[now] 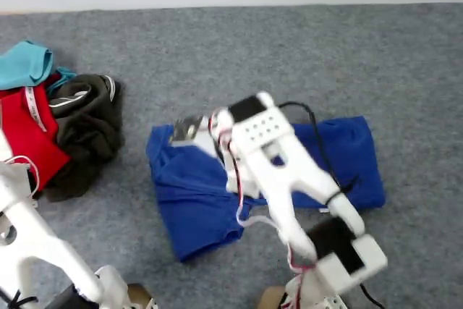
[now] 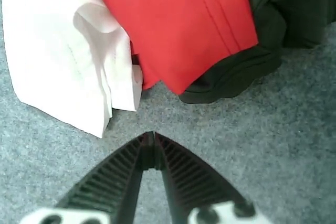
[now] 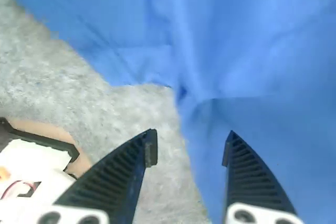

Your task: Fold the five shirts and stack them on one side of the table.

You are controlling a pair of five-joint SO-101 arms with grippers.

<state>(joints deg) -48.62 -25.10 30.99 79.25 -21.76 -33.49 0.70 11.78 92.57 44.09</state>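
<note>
Right gripper [image 3: 190, 142] mine, part open, nothing between jaws. Hangs over edge of blue shirt [image 3: 236, 35]: one finger above cloth, other above grey table [image 3: 79, 87]. Blue shirt rumpled, mid-table. My left gripper [image 2: 153, 139] pinched closed, empty, over bare table near white shirt [image 2: 58, 51], red shirt [image 2: 184, 24] and dark shirt [image 2: 273, 19], heaped at left side. Teal shirt [image 1: 25, 63] on same heap.

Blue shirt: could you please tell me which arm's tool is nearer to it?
Right. The right tool hangs open over the blue shirt's edge; the left tool is shut above the grey carpet beside the red shirt.
</note>
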